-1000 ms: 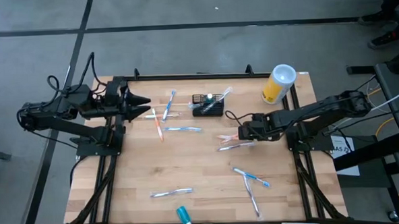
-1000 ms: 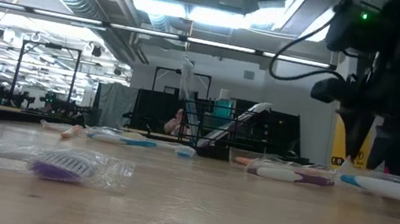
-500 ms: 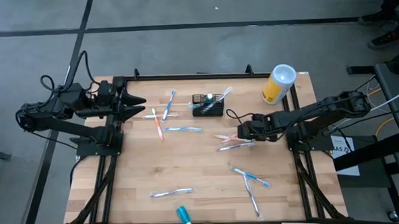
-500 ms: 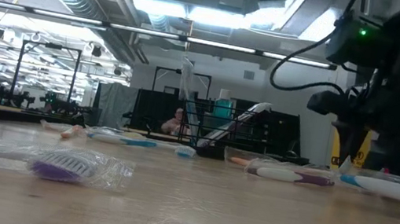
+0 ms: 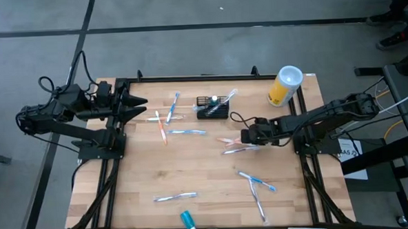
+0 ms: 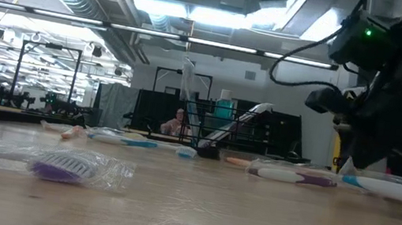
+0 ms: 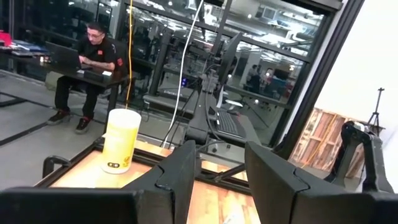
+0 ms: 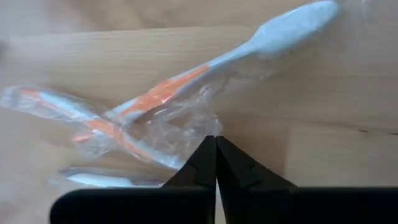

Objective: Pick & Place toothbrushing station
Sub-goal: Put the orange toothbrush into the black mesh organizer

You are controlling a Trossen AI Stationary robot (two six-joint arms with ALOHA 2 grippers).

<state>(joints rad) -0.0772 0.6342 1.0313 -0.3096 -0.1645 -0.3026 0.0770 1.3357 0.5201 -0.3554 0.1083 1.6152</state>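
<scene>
The toothbrushing station (image 5: 213, 108), a small black mesh caddy, stands at the table's far middle with a toothbrush leaning out of it; the low view shows the caddy (image 6: 210, 134) too. My right gripper (image 5: 242, 136) slants down at the middle right, shut over a clear-wrapped orange-and-white toothbrush (image 8: 186, 84) that lies on the wood. Two more wrapped toothbrushes (image 8: 93, 124) lie beside it. My left gripper (image 5: 143, 101) hangs open above the far left, pointing level toward the table's right, with nothing between its fingers (image 7: 186, 168). My right gripper has its shut fingertips (image 8: 208, 146) on the crumpled clear wrapper (image 8: 186, 134) beside the orange-and-white toothbrush's handle. It comes slanting down from the table's right side. Whether a layer of film lies between the tips, I cannot tell. The toothbrush lies flat on the table.
A yellow canister with a white lid (image 5: 284, 85) stands at the far right corner. Wrapped toothbrushes lie scattered: far left of the caddy (image 5: 173, 107), near middle (image 5: 175, 196), near right (image 5: 257, 182). A small teal item (image 5: 188, 220) lies at the near edge. A person sits beyond the table (image 7: 87, 62).
My right gripper has tipped to point less steeply down and sunk a little toward the wrapped toothbrushes, and its fingers have shut at the wrapper. The toothbrushes lie where they were.
</scene>
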